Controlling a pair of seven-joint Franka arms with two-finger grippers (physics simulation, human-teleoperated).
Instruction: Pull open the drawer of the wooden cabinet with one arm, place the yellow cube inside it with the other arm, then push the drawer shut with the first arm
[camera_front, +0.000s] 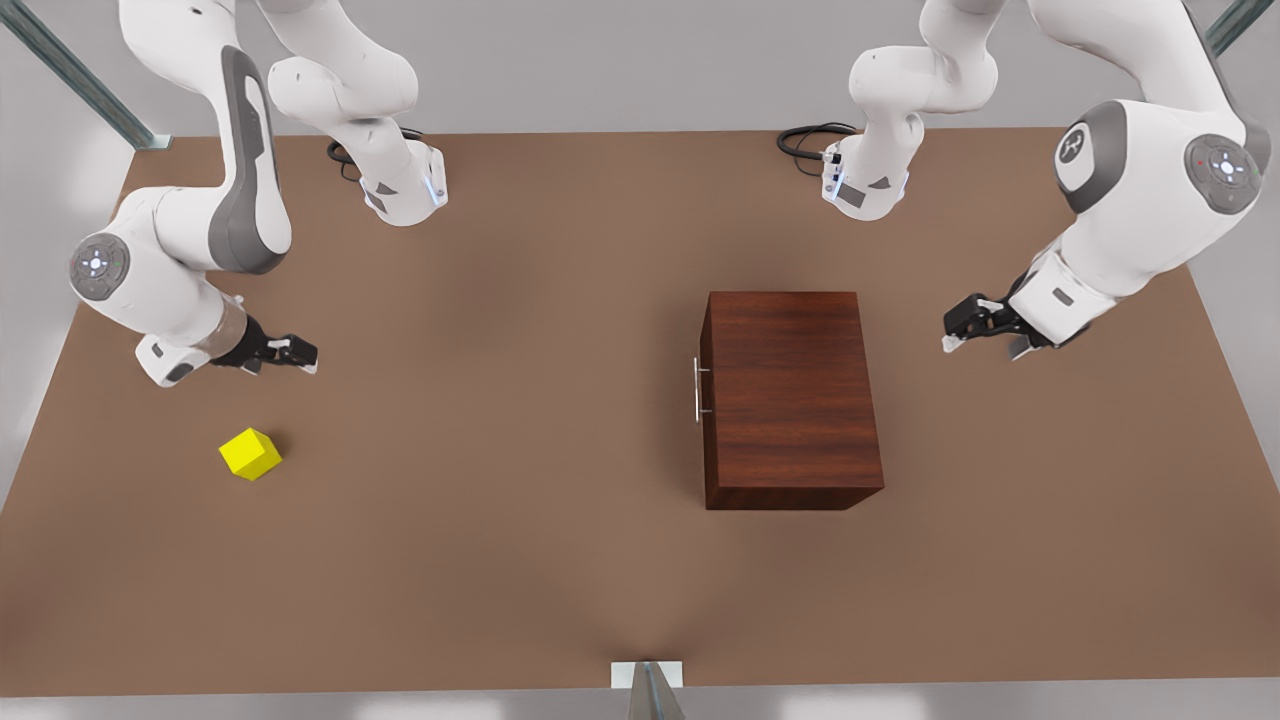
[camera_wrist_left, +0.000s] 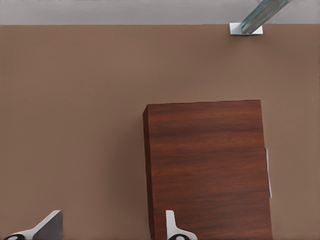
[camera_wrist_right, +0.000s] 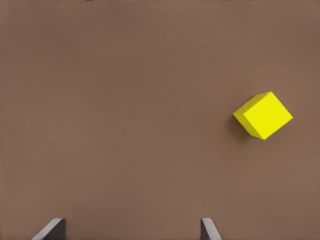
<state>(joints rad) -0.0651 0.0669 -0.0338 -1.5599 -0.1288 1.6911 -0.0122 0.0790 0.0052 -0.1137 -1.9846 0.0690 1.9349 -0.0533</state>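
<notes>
Hovering with fingers spread, the left gripper (camera_front: 955, 333) is behind the wooden cabinet (camera_front: 790, 398), opposite the drawer (camera_front: 704, 390); the right gripper (camera_front: 300, 353), also wide, waits near the yellow cube (camera_front: 250, 454).

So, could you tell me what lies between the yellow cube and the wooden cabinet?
Nothing: in the front view, bare brown table separates the yellow cube from the wooden cabinet.
</notes>
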